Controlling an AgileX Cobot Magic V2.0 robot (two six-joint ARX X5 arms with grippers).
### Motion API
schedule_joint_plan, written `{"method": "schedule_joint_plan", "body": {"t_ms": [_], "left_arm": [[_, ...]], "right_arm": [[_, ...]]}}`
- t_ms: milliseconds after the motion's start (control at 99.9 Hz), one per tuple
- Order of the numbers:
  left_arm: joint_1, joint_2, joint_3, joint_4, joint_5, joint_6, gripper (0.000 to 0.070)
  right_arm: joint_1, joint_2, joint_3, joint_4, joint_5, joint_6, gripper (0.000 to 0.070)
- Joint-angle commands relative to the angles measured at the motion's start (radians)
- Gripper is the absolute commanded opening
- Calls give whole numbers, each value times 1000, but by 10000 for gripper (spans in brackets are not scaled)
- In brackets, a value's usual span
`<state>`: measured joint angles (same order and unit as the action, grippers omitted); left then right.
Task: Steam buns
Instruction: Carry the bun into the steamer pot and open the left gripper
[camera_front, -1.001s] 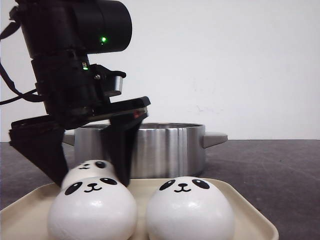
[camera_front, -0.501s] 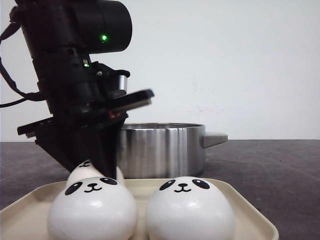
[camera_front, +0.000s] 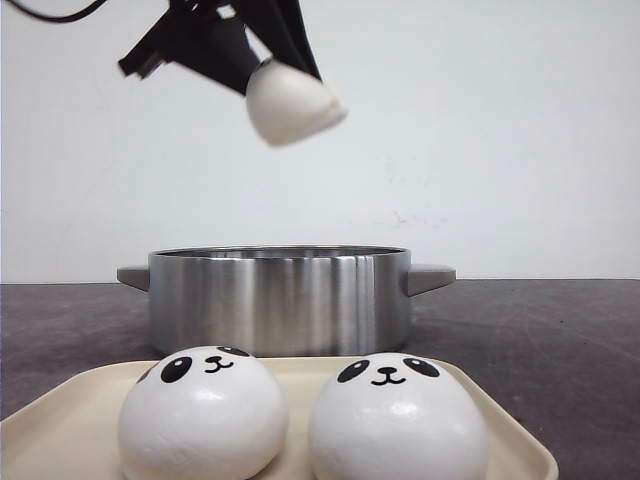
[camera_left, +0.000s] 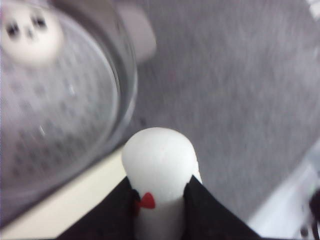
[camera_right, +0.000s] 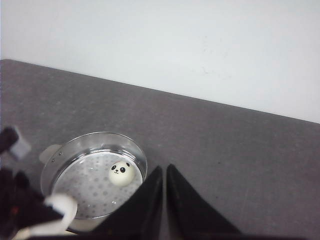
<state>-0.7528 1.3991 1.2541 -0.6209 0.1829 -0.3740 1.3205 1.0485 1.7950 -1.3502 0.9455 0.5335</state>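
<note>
My left gripper (camera_front: 262, 62) is shut on a white bun (camera_front: 292, 101) and holds it high above the steel steamer pot (camera_front: 280, 298). The left wrist view shows that bun (camera_left: 159, 165) squeezed between the black fingers (camera_left: 207, 207), with the pot's perforated tray (camera_left: 60, 110) below. One panda bun (camera_right: 122, 173) lies inside the pot and also shows in the left wrist view (camera_left: 31, 31). Two panda buns (camera_front: 203, 410) (camera_front: 397, 420) sit on the cream tray (camera_front: 500, 440) in front. My right gripper (camera_right: 164, 172) is shut and empty, high above the table beside the pot (camera_right: 95, 172).
The dark grey tabletop (camera_right: 240, 160) stretches right of the pot. A white wall (camera_front: 500, 130) stands behind. The pot has side handles (camera_front: 430, 275). My left arm with its bun (camera_right: 60, 210) shows blurred at the right wrist view's lower left.
My left gripper closed on the rear bun on the tray and lifted it high above the pot. The two front buns shifted slightly on the tray.
</note>
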Motion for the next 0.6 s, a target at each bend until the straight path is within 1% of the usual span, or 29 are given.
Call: {"method": "schedule_joint_plan", "body": {"t_ms": [0,100,230,420,501,591], "left_arm": [[19,50,69,5,-7,35,1],[79,133,168,-24,-7,75,2],[150,281,311,-116,-9,124,2],[214,488,471,-209,-75,163,3],[230,556,513,-221,-97,180,3],[241,616,540,-212,-117,183,3]], "right_arm": [[14,10,15,-71,7,19,5],[14,10,15,-71,18,19,6],[14,10,15,-71,24,19,5],[14,10,15,-71,27,19,5],[14,10,15,-71,27,19,6],[14,10,13,-71,26,25,5]]}}
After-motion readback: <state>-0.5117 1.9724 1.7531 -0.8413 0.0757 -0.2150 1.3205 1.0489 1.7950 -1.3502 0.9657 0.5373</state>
